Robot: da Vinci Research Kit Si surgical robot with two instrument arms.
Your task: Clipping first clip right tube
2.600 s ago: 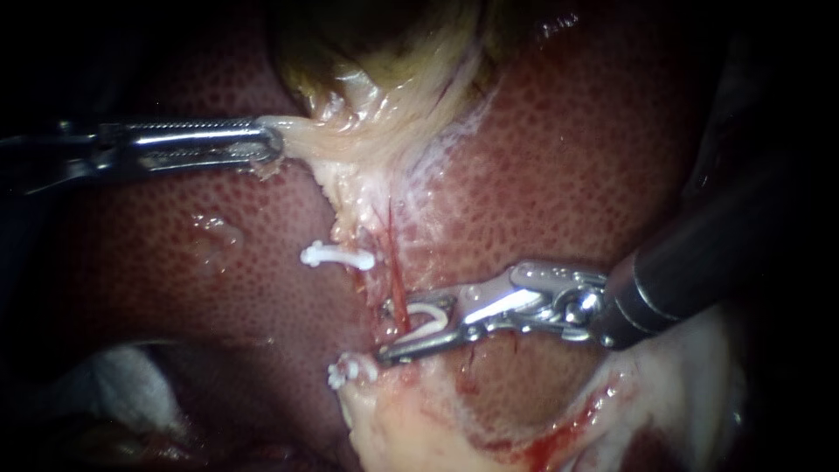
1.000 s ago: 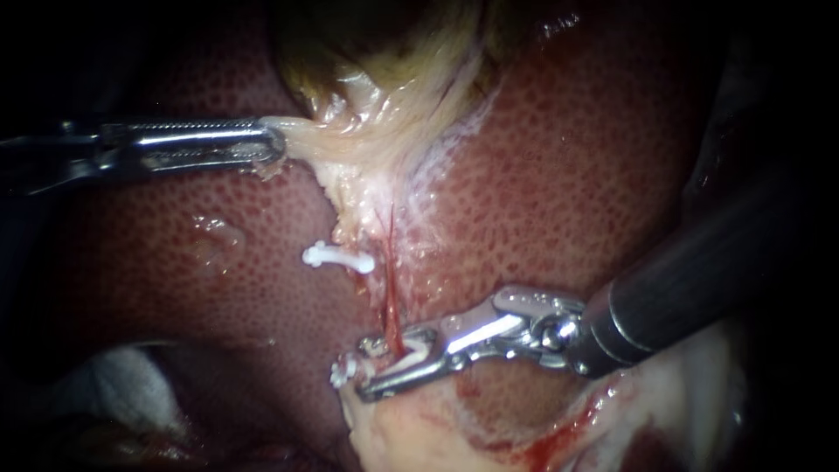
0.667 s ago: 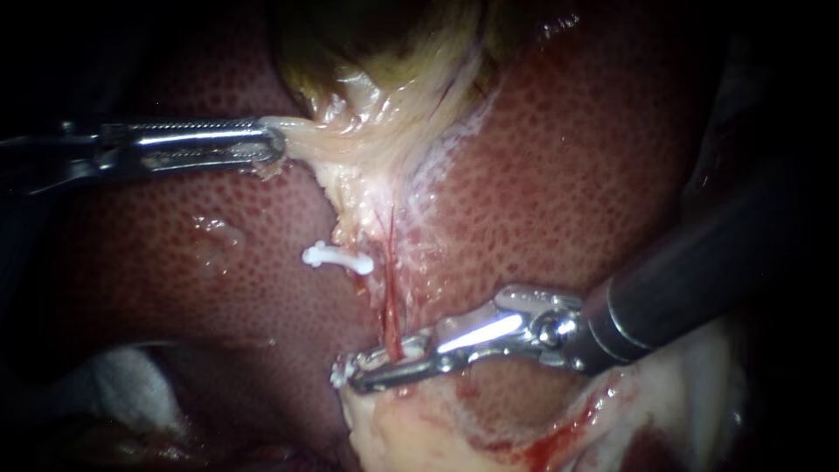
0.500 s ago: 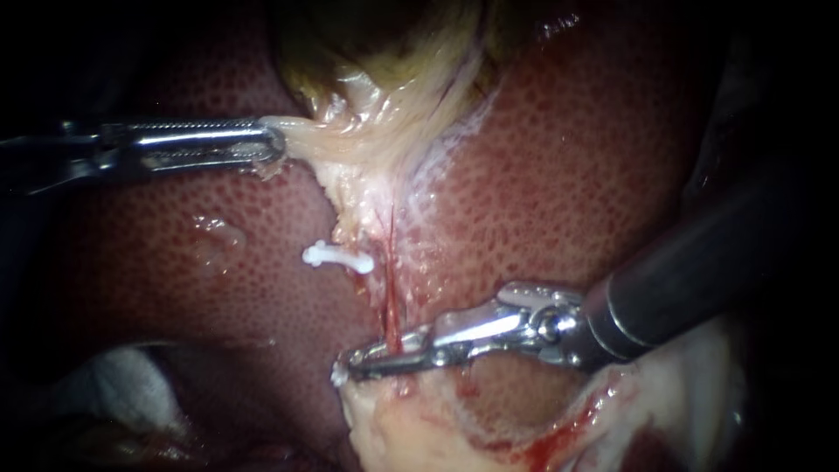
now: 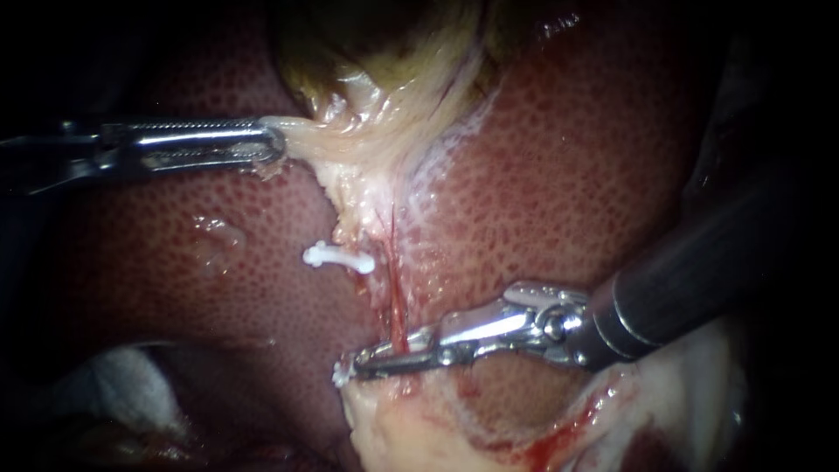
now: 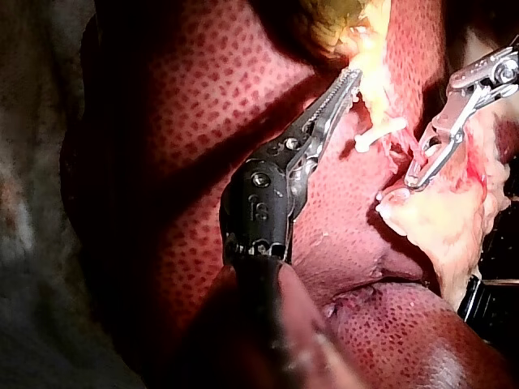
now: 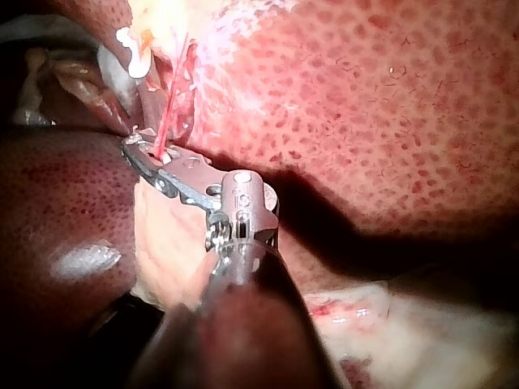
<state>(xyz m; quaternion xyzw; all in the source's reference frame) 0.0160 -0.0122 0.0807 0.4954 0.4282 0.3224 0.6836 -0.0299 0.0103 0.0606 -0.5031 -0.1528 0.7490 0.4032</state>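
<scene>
A thin red tube, the right tube, runs down from the pale gallbladder over the liver. My right instrument comes in from the right. Its jaws are pressed together across that tube low down, with the tube between them. The right wrist view shows the same grip on the red tube. Left of it, a white clip sits on the pale left tube. My left instrument is shut on a fold of gallbladder tissue and holds it taut to the left. It also shows in the left wrist view.
The white end of another clip lies just left of my right instrument's jaw tips. Pale fatty tissue with some blood lies below them. White gauze shows in the dark lower left corner.
My right instrument's jaws, open around a white clip beside the red tube, slid left across the tube and closed on it. My left instrument has held still.
</scene>
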